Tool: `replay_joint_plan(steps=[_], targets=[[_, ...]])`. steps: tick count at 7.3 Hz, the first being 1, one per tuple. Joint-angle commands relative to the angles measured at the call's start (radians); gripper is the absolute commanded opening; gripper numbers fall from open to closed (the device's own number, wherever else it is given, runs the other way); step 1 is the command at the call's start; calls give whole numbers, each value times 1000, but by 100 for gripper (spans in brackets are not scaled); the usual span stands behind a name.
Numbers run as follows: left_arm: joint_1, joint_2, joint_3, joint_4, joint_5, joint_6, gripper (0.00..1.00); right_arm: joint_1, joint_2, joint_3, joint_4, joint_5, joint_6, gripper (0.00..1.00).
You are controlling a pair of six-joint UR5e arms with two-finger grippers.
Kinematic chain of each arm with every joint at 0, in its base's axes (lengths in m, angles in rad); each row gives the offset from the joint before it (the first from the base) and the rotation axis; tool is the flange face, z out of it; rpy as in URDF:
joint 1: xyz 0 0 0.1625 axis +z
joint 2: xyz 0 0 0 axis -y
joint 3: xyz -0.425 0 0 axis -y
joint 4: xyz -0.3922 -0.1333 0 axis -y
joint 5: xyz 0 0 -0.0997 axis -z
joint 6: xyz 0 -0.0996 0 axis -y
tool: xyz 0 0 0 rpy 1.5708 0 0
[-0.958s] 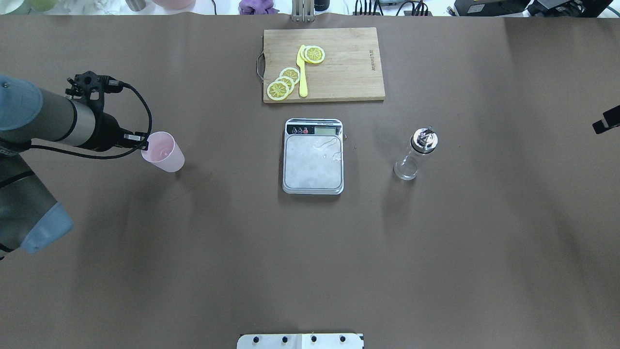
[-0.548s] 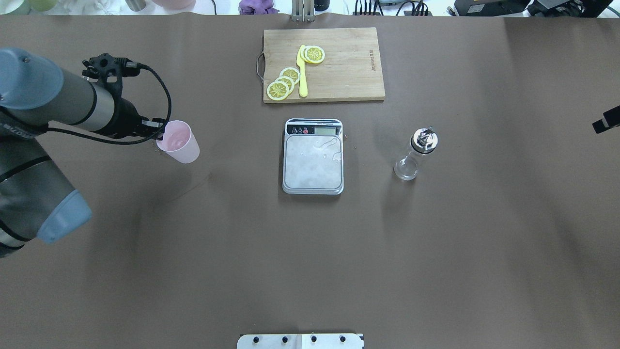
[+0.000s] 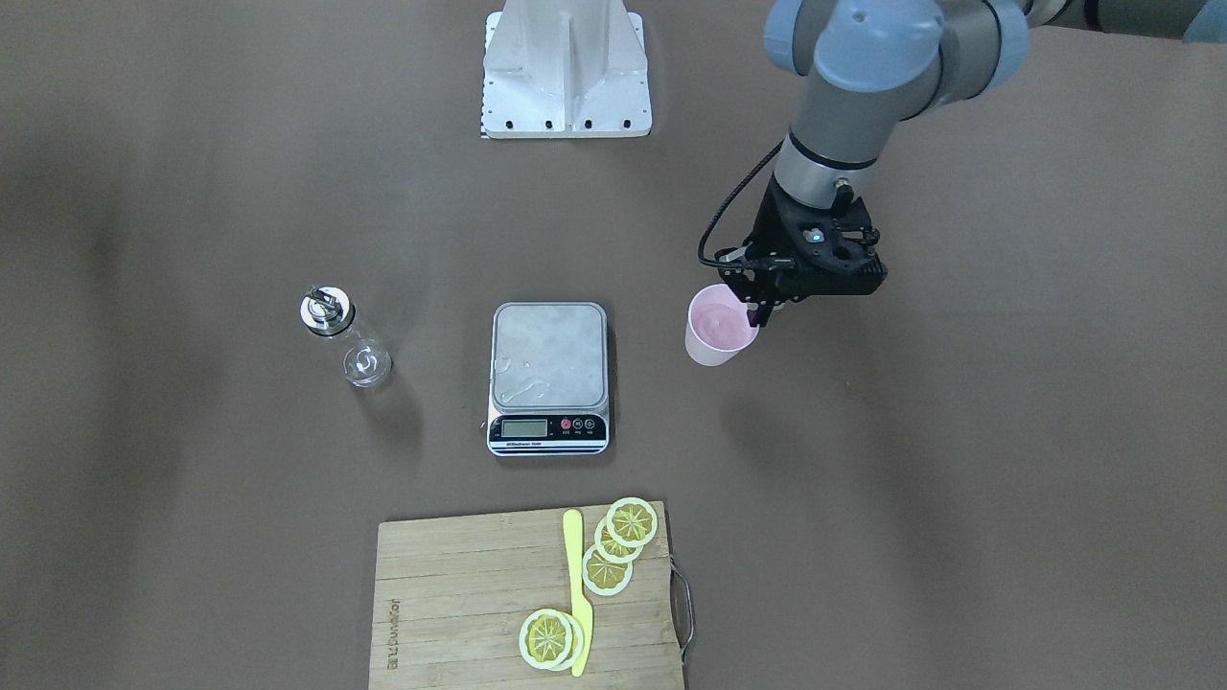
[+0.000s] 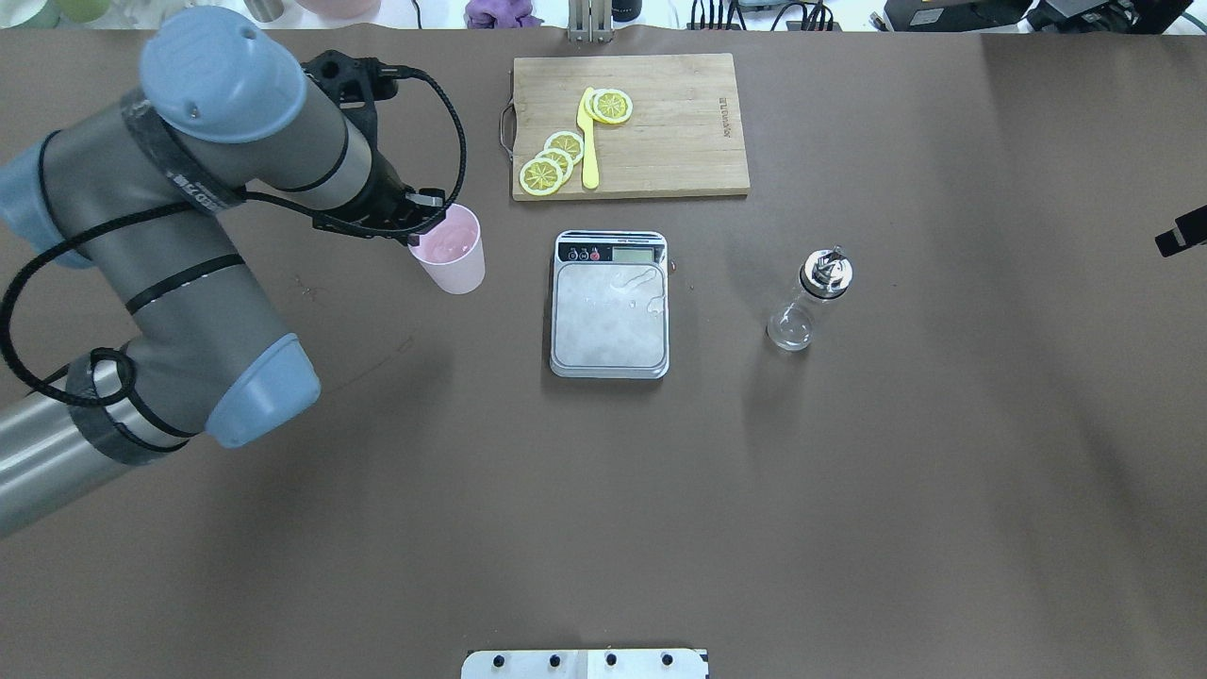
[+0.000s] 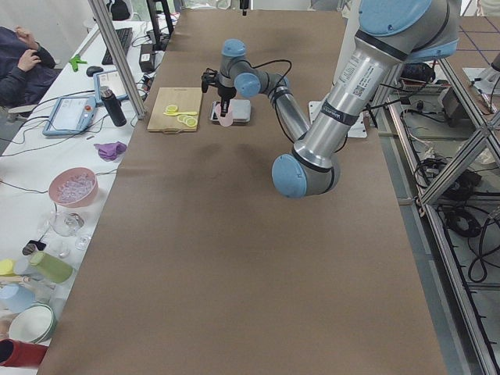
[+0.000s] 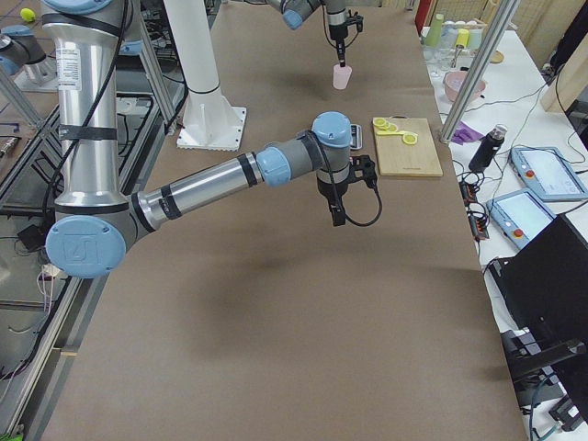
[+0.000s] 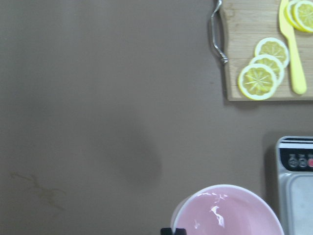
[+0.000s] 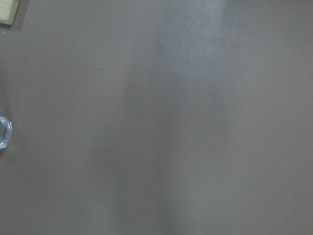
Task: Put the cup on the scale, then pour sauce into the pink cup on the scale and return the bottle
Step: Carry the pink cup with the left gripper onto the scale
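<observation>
The left pincer [image 3: 763,311] clamps one side of the cup [image 4: 453,253] by its rim, clear of the table [image 4: 603,519], between the left edge and the scale [image 4: 610,321] at mid-table. On so thin a hold the smooth, tapered pink cup, seemingly plastic, could swing, slip or land off the slick steel platform, which looks streaked with liquid. The clear glass bottle [image 4: 809,302], metal-capped, stands toward the right edge. Whether the right pincer [image 6: 337,213] is open cannot be told.

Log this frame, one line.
left gripper: shut on cup | cup: airborne, short of scale | bottle: upright, untouched | right gripper: state unclear
</observation>
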Motion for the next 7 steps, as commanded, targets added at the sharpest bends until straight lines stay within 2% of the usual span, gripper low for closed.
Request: replay_joint_plan(steps=[1,2,4,7], targets=[[74,-120,96,12,63,-76,0,-1,1,0,1,-1,0,100],[87,-167,145,10,67,-101,0,-1,1,0,1,1,0,100],[147,-270,270,-2,143,-123,0,-2,1,0,1,1,0,100],[168,-291,294,-2,163,-123,0,-4,1,0,1,1,0,100]])
